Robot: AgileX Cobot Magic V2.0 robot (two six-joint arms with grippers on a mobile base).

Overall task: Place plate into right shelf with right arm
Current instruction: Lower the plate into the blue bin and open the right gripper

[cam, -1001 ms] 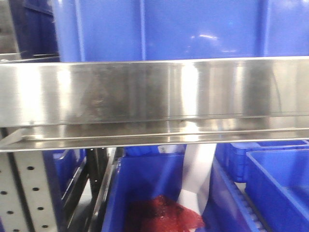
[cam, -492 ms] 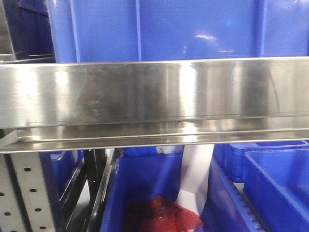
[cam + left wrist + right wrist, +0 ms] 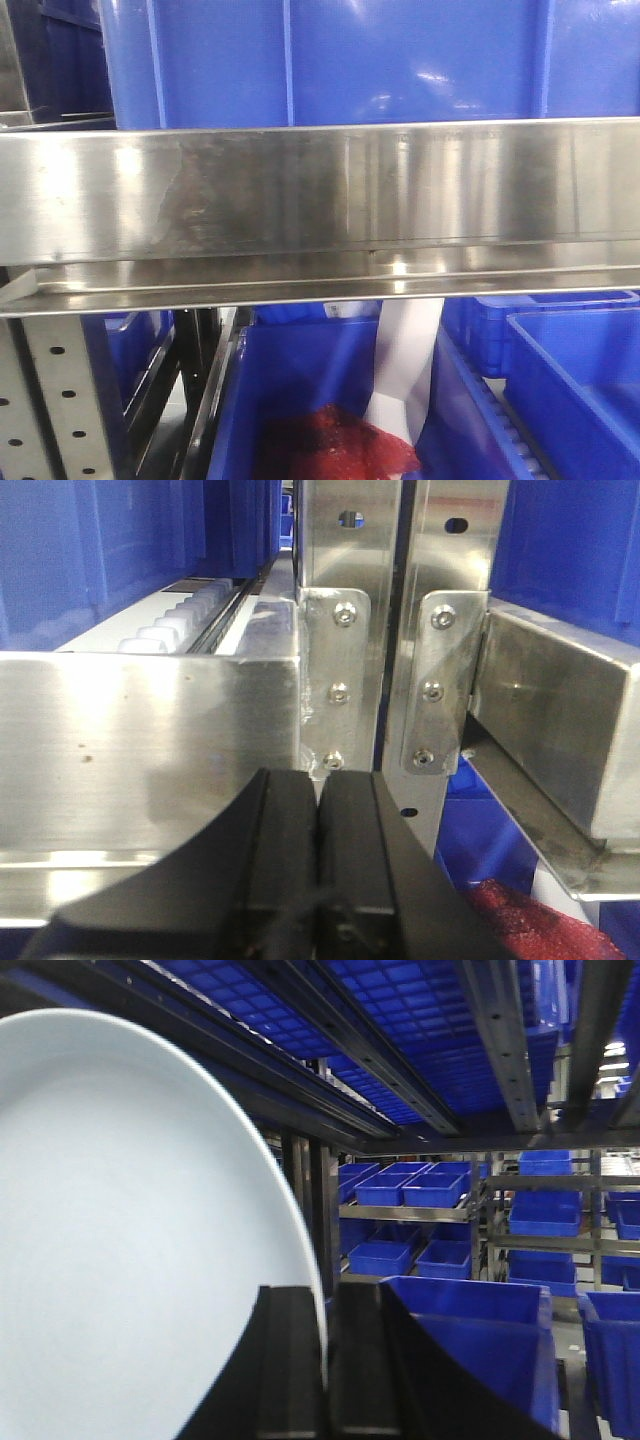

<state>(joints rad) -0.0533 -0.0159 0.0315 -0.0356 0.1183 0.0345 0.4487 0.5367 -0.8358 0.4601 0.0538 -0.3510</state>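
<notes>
Right wrist view: your right gripper (image 3: 325, 1365) has the plate (image 3: 130, 1240). The rim runs straight down between the two black fingers (image 3: 285, 1360), which are closed onto it with only the plate's thickness between them. The white face fills the whole left half of the frame and stands on edge in the jaws. The gripper points under a level of the rack, so the ribbed undersides of blue bins (image 3: 420, 1020) on dark rails pass across the top of the frame. An open blue bin (image 3: 480, 1340) sits lower right, just beside the fingers. You cannot tell from here whether the plate touches any surface.

Left wrist view: your left gripper (image 3: 318, 850) sits bottom centre, pads pressed flat together with nothing between them. It faces a steel crossbeam (image 3: 150, 740) that fills the left of the frame, with two bolted uprights (image 3: 350, 630) directly ahead. A red crumpled mass (image 3: 540, 920) shows at lower right.

Front view: the shelf (image 3: 300, 200) fills the frame, its broad brushed rail running straight across the middle. A large bin (image 3: 330, 60) sits above it. Below, a perforated post (image 3: 60, 400) stands lower left and a white strip (image 3: 405, 370) hangs at centre. Neither arm shows in this view.
</notes>
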